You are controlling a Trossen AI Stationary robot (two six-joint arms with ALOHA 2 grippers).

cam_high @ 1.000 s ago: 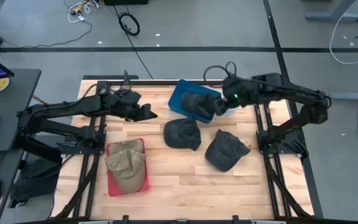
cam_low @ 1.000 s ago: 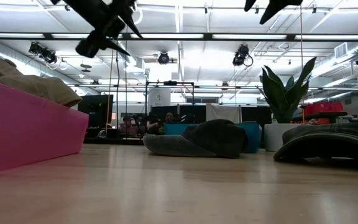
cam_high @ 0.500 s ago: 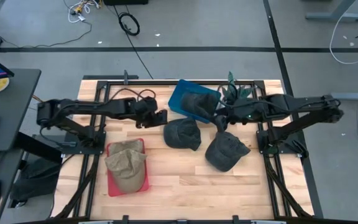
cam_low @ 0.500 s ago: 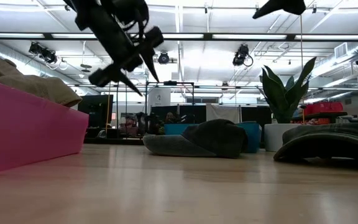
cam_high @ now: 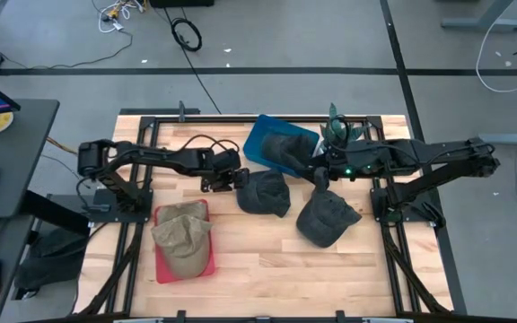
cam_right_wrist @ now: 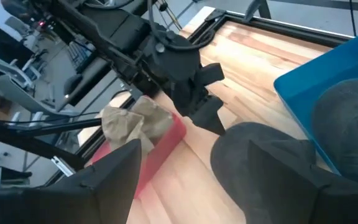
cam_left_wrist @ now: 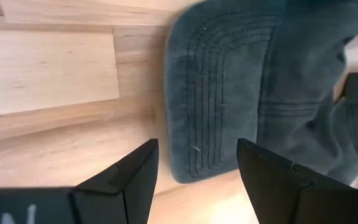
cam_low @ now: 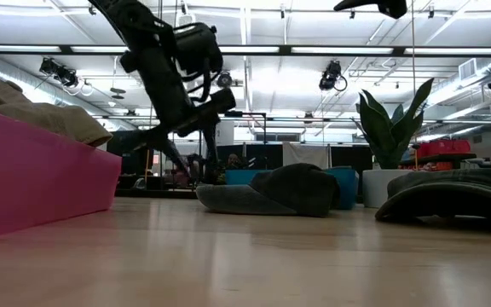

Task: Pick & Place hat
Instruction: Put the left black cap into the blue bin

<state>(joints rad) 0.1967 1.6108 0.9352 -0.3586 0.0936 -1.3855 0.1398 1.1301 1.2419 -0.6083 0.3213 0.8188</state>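
One soft, light dark cap point(cam_high: 263, 191) lies limp before the spread-fingered left gripper point(cam_high: 229, 179), its stiffer stitched brim point(cam_left_wrist: 201, 124) probably the best hold.

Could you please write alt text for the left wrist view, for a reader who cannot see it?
The open left gripper hovers just above the stitched brim of a dark grey cap lying on the wooden table, its two dark fingers spread to either side of the brim's edge. The cap's crown fills the space beyond the brim.
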